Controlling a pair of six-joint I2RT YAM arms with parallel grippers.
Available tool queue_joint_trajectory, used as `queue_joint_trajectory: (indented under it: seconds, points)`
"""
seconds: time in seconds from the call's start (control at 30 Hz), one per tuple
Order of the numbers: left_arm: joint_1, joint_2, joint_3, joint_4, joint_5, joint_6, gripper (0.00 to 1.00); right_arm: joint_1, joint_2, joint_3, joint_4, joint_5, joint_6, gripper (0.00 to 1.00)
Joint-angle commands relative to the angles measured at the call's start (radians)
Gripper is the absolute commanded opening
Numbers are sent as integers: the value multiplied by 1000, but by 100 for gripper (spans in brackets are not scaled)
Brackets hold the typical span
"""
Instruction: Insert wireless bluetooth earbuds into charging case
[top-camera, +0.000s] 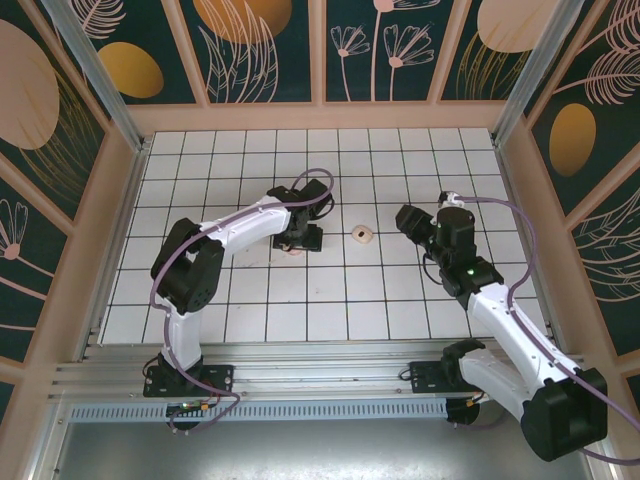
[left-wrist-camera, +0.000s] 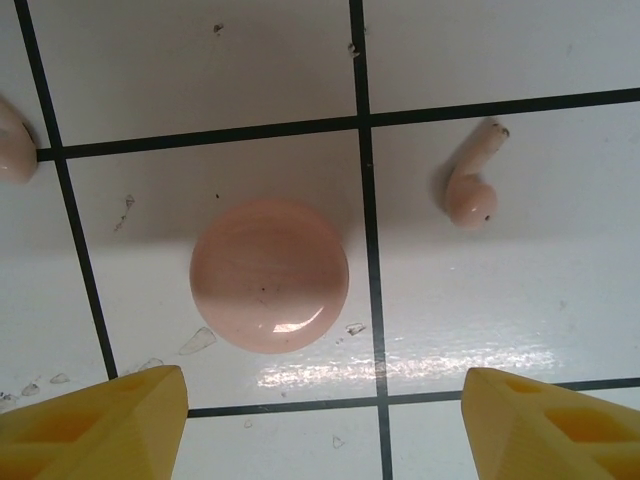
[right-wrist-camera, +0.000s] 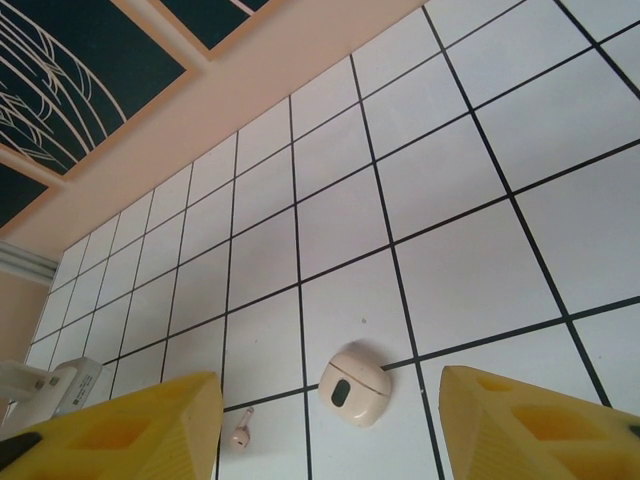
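Observation:
A smooth round pink puck lies flat on the white tiles just ahead of my left gripper (left-wrist-camera: 325, 388). That gripper is open, its yellow fingers (left-wrist-camera: 110, 425) wide apart with nothing between them, and it hovers low over the floor (top-camera: 300, 238). One pale-pink earbud (left-wrist-camera: 472, 190) lies to the right of the puck, stem pointing away. A second earbud (left-wrist-camera: 12, 140) is cut off by the left edge. My right gripper (right-wrist-camera: 330, 378) is open and empty, held above the tiles (top-camera: 408, 218); an earbud (right-wrist-camera: 240, 432) lies on the tiles in its view.
The small beige charging case with a dark oval (right-wrist-camera: 354, 388) (top-camera: 362, 234) lies on the tiles between the two grippers. Peach walls with dark panels (top-camera: 320, 110) enclose the tiled floor on three sides.

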Motion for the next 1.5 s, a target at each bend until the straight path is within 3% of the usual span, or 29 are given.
queue_joint_trajectory:
  seconds: [0.0,0.57,0.97,1.1,1.47]
  points:
    - [15,28,-18,-10,-24,22,72,-5,1,39,21,-12,17,60]
    - [66,89,-9,36,-4,58,69,-6,-5,41,7,-15,25,60]
    - [70,137,-11,64,34,78,59,-6,6,41,8,-14,21,60]
    - [70,125,-12,70,23,82,51,-6,8,41,8,-15,18,59]
    - [70,-57,-72,127,-5,115,46,-6,59,76,2,-64,4,59]
